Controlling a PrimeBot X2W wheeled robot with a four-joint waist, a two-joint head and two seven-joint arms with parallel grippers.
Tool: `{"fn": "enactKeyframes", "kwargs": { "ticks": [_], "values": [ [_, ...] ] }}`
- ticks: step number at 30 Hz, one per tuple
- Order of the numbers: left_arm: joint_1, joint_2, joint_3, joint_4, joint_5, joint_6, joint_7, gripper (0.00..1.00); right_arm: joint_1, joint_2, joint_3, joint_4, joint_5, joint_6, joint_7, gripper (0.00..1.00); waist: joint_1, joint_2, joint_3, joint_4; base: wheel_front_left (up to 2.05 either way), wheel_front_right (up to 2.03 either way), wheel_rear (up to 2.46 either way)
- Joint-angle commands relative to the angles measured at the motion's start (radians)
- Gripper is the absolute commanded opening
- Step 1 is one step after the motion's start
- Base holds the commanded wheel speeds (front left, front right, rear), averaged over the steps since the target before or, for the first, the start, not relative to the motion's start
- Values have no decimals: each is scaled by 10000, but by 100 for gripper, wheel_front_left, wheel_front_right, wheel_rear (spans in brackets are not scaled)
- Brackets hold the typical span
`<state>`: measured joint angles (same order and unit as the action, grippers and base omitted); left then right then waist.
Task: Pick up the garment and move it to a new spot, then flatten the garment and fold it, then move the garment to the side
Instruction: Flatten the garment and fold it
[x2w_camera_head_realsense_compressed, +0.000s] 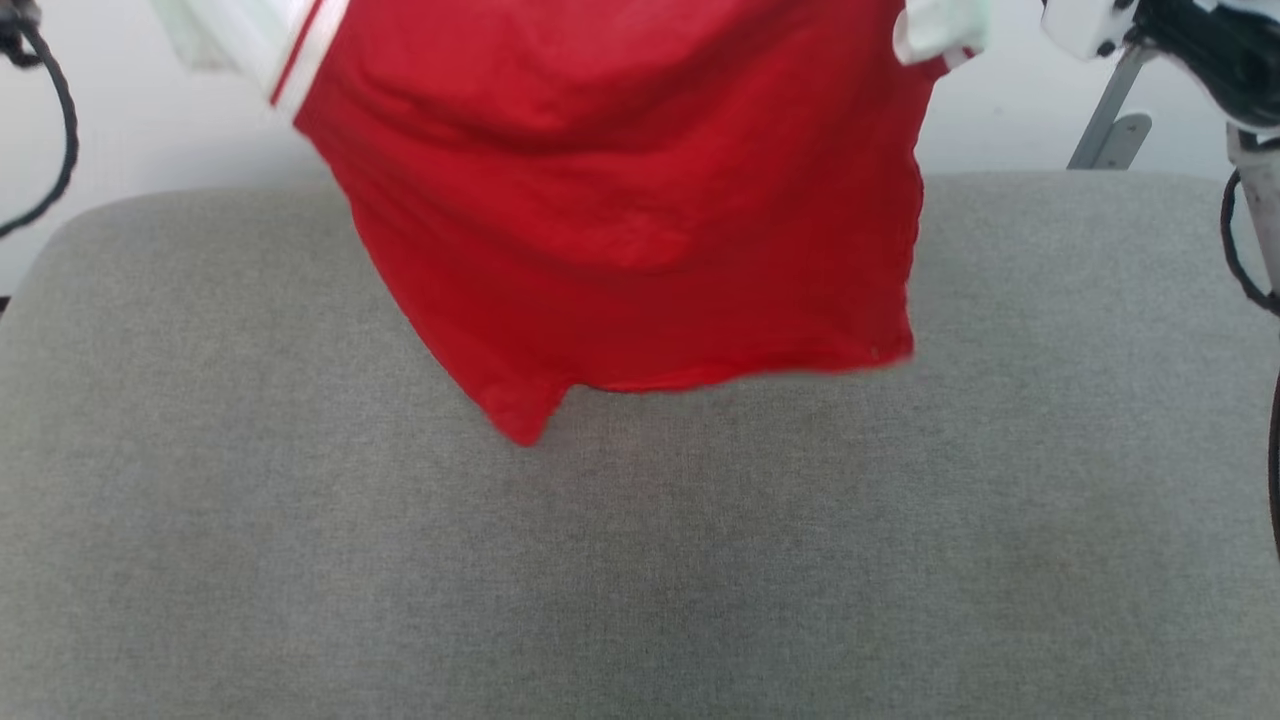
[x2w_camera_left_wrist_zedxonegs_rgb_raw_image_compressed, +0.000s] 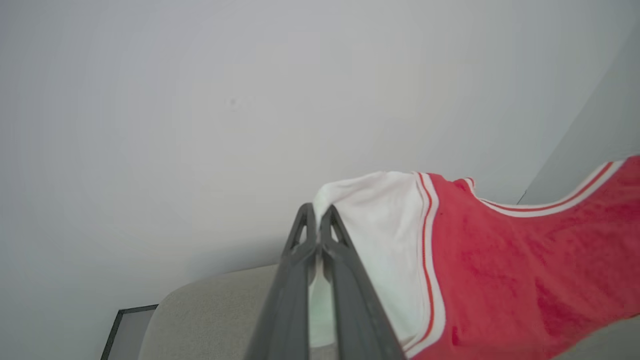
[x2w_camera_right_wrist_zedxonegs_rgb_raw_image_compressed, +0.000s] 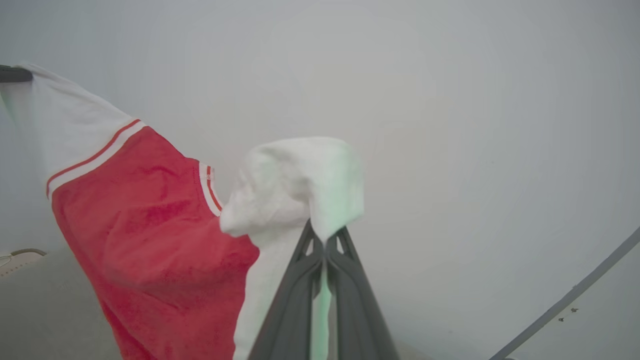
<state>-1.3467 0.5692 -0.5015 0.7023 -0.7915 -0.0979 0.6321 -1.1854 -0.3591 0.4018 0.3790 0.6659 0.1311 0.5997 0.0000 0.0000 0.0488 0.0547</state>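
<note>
The grey padded surface (x2w_camera_head_realsense_compressed: 640, 560) takes up most of the head view. Over its far half hangs the garment (x2w_camera_head_realsense_compressed: 640, 200), lifted and stretched between the two arms, its red body facing the camera. The hem dips lowest at the robot's left corner. Whether that corner brushes the padding cannot be told.

The left gripper (x2w_camera_left_wrist_zedxonegs_rgb_raw_image_compressed: 318, 220) is clamped on the white left sleeve (x2w_camera_left_wrist_zedxonegs_rgb_raw_image_compressed: 375, 235), its tips pressed together with cloth pinched between them. The right gripper (x2w_camera_right_wrist_zedxonegs_rgb_raw_image_compressed: 326, 235) is closed the same way on the bunched right sleeve (x2w_camera_right_wrist_zedxonegs_rgb_raw_image_compressed: 300, 180), which folds over its tips.

By this, the first step looks to be in hand: the shirt is picked up and being carried to a new spot, with flattening and folding not yet begun. The next move probably calls for lowering both arms together while keeping them well apart. The hem should land first and the body roll out smooth toward the collar, without the crumpled right sleeve tucking under.
</note>
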Motion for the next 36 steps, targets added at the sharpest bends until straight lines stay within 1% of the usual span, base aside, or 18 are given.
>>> {"fn": "enactKeyframes", "kwargs": {
  "ticks": [1,3,5,6,10,12,18,22,24,26,29,30,31,34,36],
  "values": [
    [-239,-60,68,-39,25,1,-192,0,-269,15,17,270,-195,-7,-290,0,0,0,221,11,0,0,0],
    [-277,-87,76,-31,29,-6,-276,0,-352,50,60,409,-258,-7,-417,0,0,0,327,12,0,0,0],
    [-471,-117,108,-61,106,-47,-629,0,-578,135,132,706,-444,-7,-712,0,0,0,585,18,0,0,0],
    [-668,-195,129,-33,180,-87,-1023,0,-895,180,237,1050,-665,-7,-1070,0,0,0,926,36,0,0,0],
    [-1284,-346,106,97,402,-160,-2022,0,-1705,299,467,1910,-1290,-7,-2132,0,0,0,1687,79,0,0,0],
    [-1642,-456,46,260,563,-208,-2516,0,-2203,351,526,2412,-1733,-7,-2885,0,0,0,2088,101,0,0,0],
    [-2852,-614,-78,813,1150,-280,-4701,0,-3622,784,481,4216,-3251,-9,-5282,0,0,0,3154,155,0,0,0],
    [-3628,-770,-63,1005,1419,-317,-6543,0,-4645,915,40,5277,-4556,-9,-7037,0,0,0,3781,244,0,0,0],
    [-3782,-886,-143,1081,1397,-319,-7402,0,-4976,1063,-253,5763,-5243,-9,-7736,0,0,0,4039,320,0,0,0],
    [-3726,-924,-371,1039,1300,-320,-8141,0,-5161,1215,-433,6284,-5853,-9,-8055,0,0,0,4207,418,0,0,0],
    [-3349,-769,-802,1056,1150,-319,-8724,0,-5037,1417,-590,6875,-6377,-9,-8311,0,0,0,4343,523,0,0,0],
    [-3198,-711,-983,1100,1199,-320,-8817,0,-4954,1481,-619,7045,-6439,-9,-8355,0,0,0,4368,562,0,0,0],
    [-2980,-770,-1060,1187,979,-320,-8868,0,-4824,1523,-491,7234,-6637,-9,-8392,0,0,0,4373,587,0,0,0],
    [-2168,-900,-1653,1319,493,-324,-8904,0,-4254,1702,-267,7753,-6616,-9,-8431,0,0,0,4281,651,0,0,0],
    [-1600,-818,-2130,1488,11,-322,-8569,0,-3722,1928,-116,8113,-6217,-9,-8361,0,0,0,4143,686,0,0,0]
  ]
}}
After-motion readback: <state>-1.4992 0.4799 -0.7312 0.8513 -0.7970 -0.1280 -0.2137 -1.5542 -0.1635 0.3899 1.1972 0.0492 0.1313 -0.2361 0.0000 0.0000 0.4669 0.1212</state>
